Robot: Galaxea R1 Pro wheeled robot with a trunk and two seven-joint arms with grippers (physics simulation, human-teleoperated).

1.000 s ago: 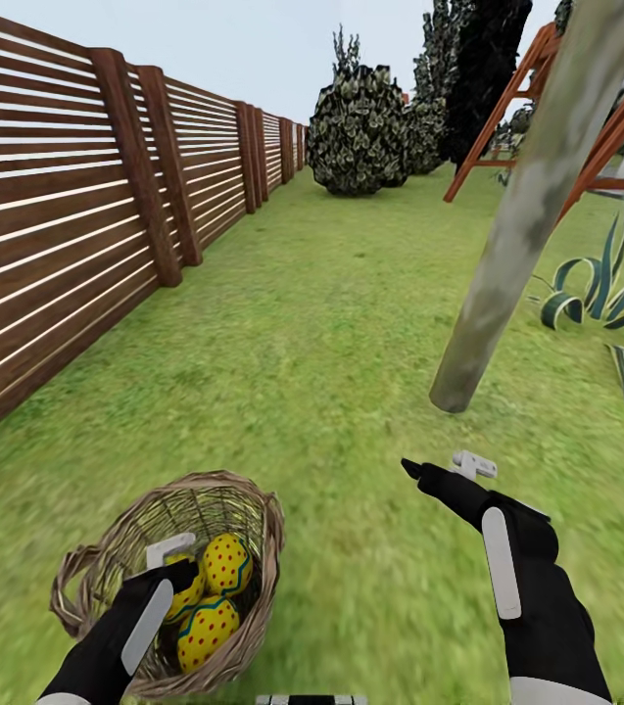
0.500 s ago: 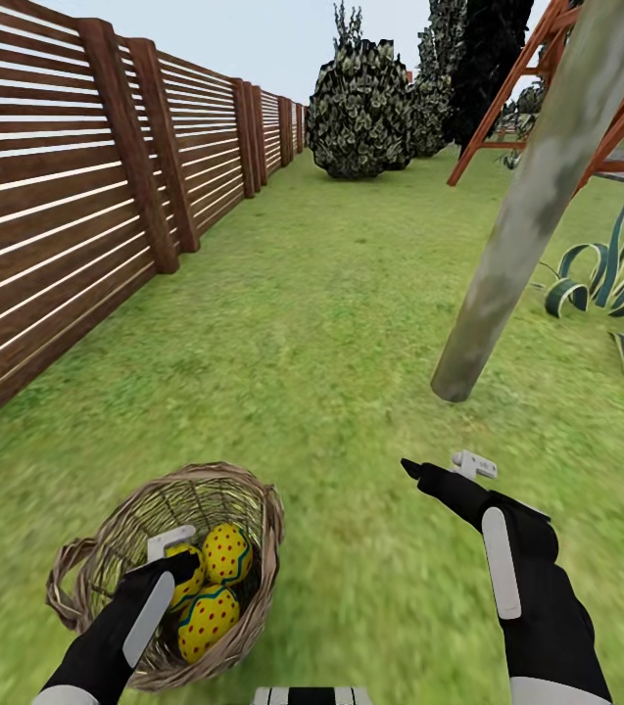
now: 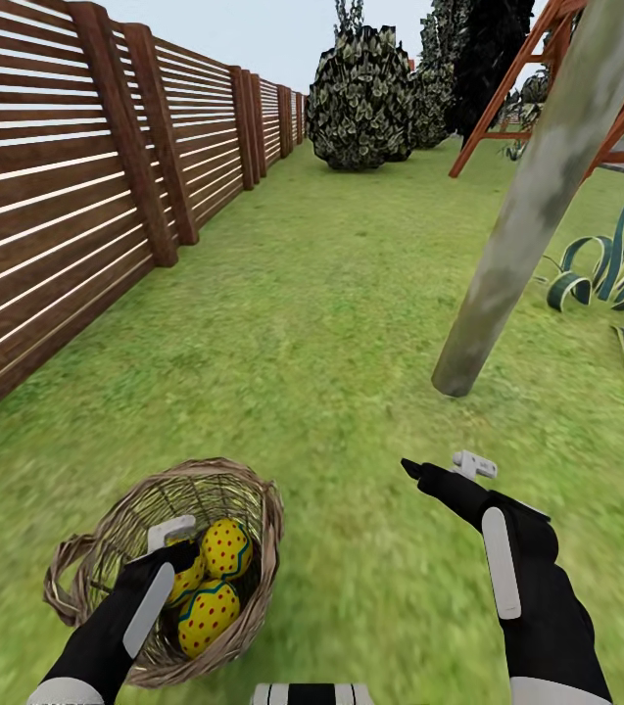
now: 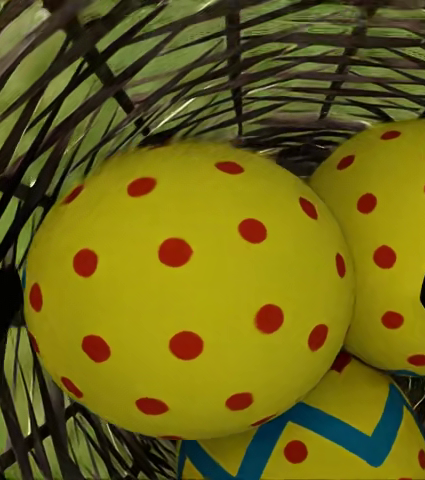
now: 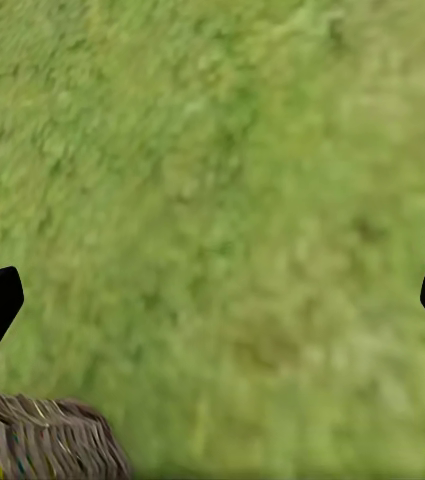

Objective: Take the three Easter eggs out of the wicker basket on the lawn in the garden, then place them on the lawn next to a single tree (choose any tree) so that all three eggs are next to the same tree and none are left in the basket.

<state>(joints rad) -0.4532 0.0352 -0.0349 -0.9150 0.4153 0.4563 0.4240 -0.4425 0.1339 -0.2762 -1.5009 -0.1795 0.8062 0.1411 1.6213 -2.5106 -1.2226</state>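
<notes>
Head view: the left gripper (image 3: 176, 553) reaches into the wicker basket (image 3: 253, 573) at lower left, over three Easter eggs (image 3: 225, 548); right gripper (image 3: 439, 468) hovers spread above lawn (image 3: 331, 294), below the tree (image 3: 532, 225).

Left wrist view: fingers wide, flanking the nearest egg (image 4: 187, 290).

Right wrist view: fingers wide over grass, basket rim (image 5: 42, 435) at lower left.

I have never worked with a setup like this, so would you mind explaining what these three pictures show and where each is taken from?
These are simulator renders from a two-armed wheeled robot. The large picture looks down from its head: the left gripper reaches into a wicker basket on the lawn, where the yellow, red-dotted Easter eggs lie. The right gripper hovers open over grass, holding nothing, near a pale tree trunk. A slatted fence runs along the left. The other two pictures come from cameras near each gripper. The left one shows one egg between the open fingertips, not yet gripped. The right one shows grass and the basket's edge.
</notes>
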